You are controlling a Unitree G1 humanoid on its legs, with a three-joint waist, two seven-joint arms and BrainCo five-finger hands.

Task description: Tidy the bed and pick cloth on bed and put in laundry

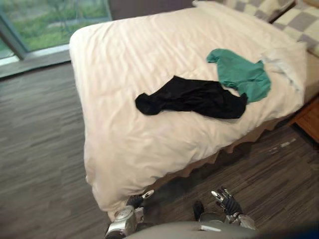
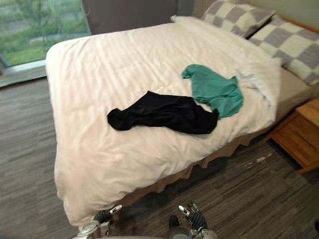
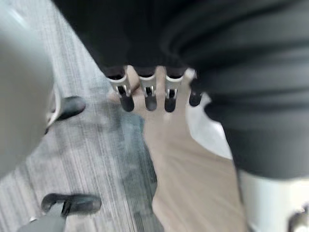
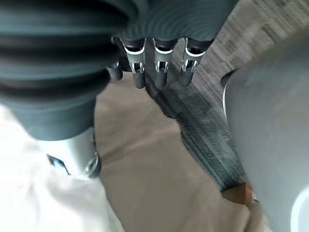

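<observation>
Two garments, a black cloth and a green shirt touching it, lie on the white bed, while the left hand and right hand hang loose-fingered and empty by the bed's near edge.

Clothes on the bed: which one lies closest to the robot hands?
The black cloth, lying toward the near edge of the bed; the green cloth sits beyond it, closer to the pillows.

Lit softly by daylight from the window beyond the bed, with dim shadow on the floor under its near edge.
</observation>
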